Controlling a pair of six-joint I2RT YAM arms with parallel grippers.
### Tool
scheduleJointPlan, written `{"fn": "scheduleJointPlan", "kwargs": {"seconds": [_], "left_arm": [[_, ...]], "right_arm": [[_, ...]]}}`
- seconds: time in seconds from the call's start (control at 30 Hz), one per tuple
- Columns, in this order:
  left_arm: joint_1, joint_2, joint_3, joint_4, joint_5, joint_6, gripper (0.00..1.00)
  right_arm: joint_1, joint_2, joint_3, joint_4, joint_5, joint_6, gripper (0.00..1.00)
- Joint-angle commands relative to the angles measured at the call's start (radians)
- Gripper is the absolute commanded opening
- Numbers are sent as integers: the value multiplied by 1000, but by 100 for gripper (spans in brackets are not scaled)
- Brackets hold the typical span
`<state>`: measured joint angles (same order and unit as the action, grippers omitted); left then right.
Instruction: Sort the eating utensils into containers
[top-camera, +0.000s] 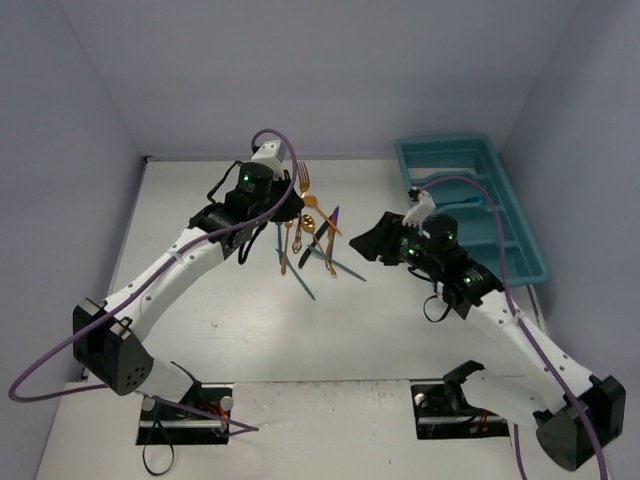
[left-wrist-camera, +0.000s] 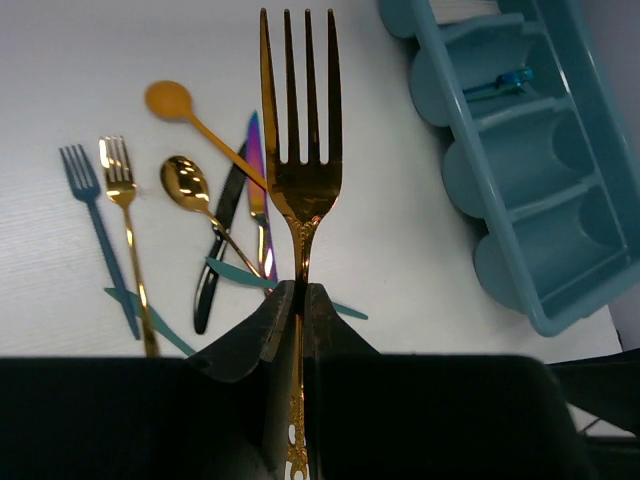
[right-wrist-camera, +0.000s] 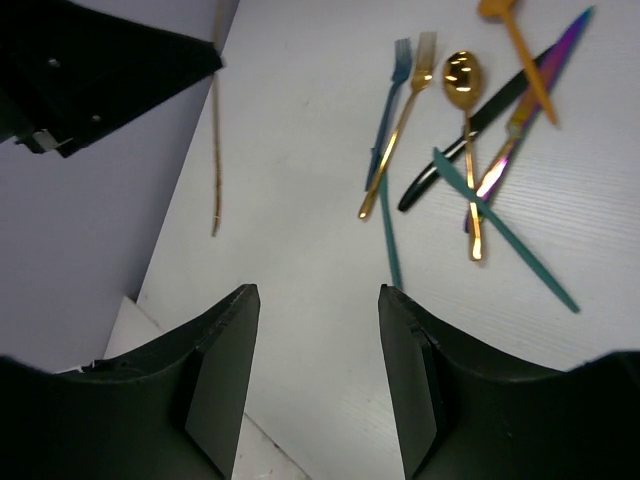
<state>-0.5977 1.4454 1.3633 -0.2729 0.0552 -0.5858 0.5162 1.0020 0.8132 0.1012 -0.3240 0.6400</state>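
My left gripper is shut on the handle of a large gold fork, holding it above the table with the tines pointing away from the wrist. In the top view this gold fork sticks out of the left gripper near the table's far middle. Below lies a loose pile: blue fork, small gold fork, gold spoon, purple knife, black knife. My right gripper is open and empty over bare table, just right of the pile. The teal tray stands at far right.
A small blue utensil lies in one compartment of the tray. Thin teal pieces and an orange-gold spoon lie in the pile. Grey walls close in the table on left, back and right.
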Motion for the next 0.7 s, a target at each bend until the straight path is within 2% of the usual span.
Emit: {"fn": "scheduleJointPlan", "kwargs": {"seconds": [0.0, 0.4, 0.67], "left_arm": [[-82, -37, 13, 108, -24, -60, 0], [-168, -47, 47, 108, -86, -94, 0], [-218, -68, 42, 107, -137, -94, 0]], "right_arm": [[110, 68, 110, 122, 135, 11, 48], [194, 172, 171, 145, 234, 4, 46], [203, 210, 188, 147, 255, -2, 39]]}}
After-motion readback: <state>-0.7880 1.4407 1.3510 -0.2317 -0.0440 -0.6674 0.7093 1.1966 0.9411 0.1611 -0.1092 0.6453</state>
